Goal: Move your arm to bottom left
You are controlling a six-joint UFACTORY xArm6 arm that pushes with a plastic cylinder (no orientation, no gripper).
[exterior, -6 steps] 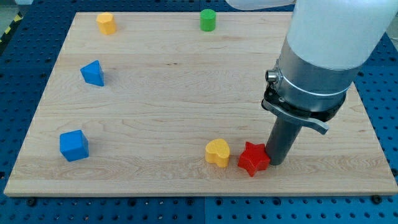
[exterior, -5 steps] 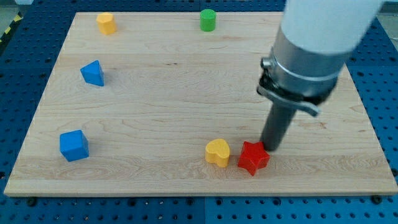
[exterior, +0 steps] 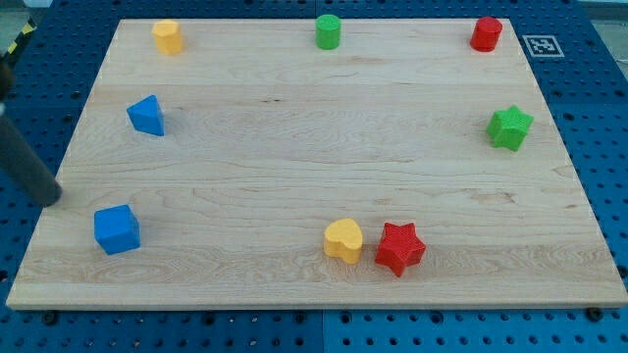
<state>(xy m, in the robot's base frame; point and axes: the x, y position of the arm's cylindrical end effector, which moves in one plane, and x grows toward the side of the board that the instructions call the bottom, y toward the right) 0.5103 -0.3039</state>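
My tip (exterior: 49, 199) rests at the board's left edge, and the dark rod rises from it up and out of the view's left side. The tip is a little above and to the left of the blue cube (exterior: 117, 228), with a gap between them. The blue triangular block (exterior: 146, 115) lies above and to the right of the tip. The arm's body is out of view.
A yellow heart (exterior: 343, 239) and a red star (exterior: 399, 248) sit side by side near the bottom middle. A yellow block (exterior: 168, 36), a green cylinder (exterior: 328, 31) and a red cylinder (exterior: 486, 33) line the top. A green star (exterior: 509, 127) sits at the right.
The arm has swept from beside the red star at the bottom right across to the board's left edge. The red cylinder and green star are now uncovered. No block moved.
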